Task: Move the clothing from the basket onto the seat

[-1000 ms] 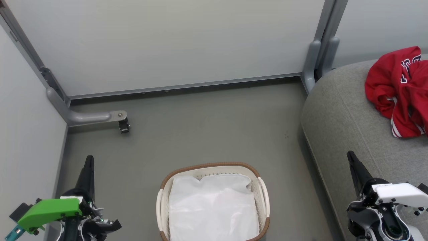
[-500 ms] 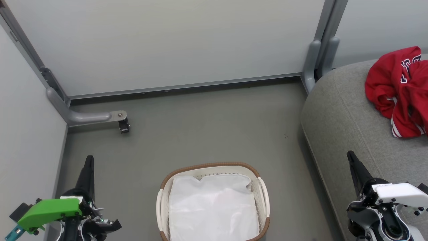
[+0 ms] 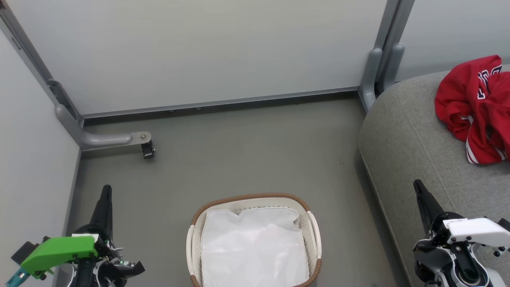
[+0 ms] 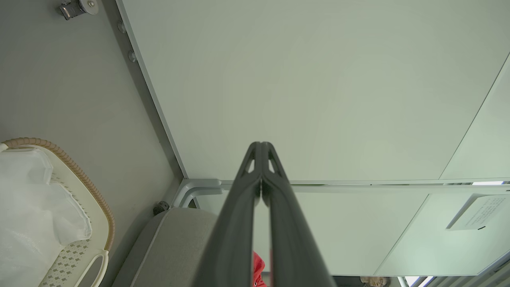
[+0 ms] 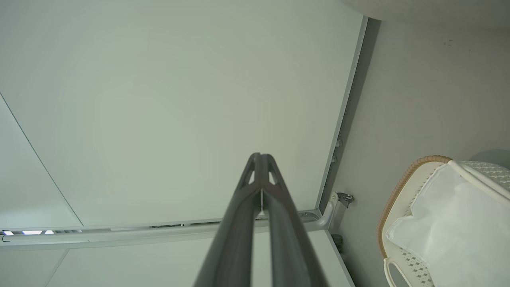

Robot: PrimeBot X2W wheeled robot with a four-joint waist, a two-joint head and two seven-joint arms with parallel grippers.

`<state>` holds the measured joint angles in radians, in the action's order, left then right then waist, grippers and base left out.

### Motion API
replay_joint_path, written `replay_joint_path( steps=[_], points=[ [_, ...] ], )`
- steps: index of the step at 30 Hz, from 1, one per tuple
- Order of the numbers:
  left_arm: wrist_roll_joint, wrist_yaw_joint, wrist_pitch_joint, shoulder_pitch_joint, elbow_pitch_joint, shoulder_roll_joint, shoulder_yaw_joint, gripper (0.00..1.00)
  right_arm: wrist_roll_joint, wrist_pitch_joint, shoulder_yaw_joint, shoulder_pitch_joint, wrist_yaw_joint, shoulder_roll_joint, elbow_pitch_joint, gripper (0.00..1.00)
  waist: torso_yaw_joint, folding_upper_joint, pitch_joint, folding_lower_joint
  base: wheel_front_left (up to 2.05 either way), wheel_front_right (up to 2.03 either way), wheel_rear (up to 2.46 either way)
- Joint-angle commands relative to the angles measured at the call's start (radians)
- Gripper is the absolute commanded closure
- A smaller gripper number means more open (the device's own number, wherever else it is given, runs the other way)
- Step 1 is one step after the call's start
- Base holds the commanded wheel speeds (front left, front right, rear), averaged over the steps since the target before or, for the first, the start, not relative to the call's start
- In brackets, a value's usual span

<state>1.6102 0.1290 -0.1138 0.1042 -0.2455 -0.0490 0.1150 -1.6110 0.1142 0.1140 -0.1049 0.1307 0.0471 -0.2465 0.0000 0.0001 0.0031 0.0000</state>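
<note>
Grey sofa [image 3: 402,159] bears crumpled red, white-striped jerseys [image 3: 470,99]; left end effector [image 3: 106,190], right end effector [image 3: 418,185] clenched empty.

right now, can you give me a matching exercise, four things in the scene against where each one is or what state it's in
Things:
1. red jerseys
2. white sheet
3. laundry basket
4. left tool

Places or states:
a. shut, holding nothing
b. standing on the floor
c. lying on the grey sofa
d. inside the laundry basket

Pairs: 1-c, 2-d, 3-b, 4-a
</note>
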Motion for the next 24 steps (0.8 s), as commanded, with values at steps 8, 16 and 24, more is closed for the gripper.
replay_joint_path(
  steps=[8, 16, 24],
  points=[
    [0.005, 0.005, -0.004, 0.010, 0.001, -0.002, 0.001, 1.00, -0.004, 0.003, 0.001, -0.006, 0.000, 0.006, 0.004, 1.00, 0.000, -0.0001, 0.000, 0.0000, 0.00, 0.00, 0.00],
    [0.005, 0.005, -0.004, 0.010, 0.001, -0.002, 0.001, 1.00, -0.004, 0.003, 0.001, -0.006, 0.000, 0.006, 0.004, 1.00, 0.000, -0.0001, 0.000, 0.0000, 0.00, 0.00, 0.00],
    [0.005, 0.005, -0.004, 0.010, 0.001, -0.002, 0.001, 1.00, -0.004, 0.003, 0.001, -0.006, 0.000, 0.006, 0.004, 1.00, 0.000, -0.0001, 0.000, 0.0000, 0.00, 0.00, 0.00]
  ],
)
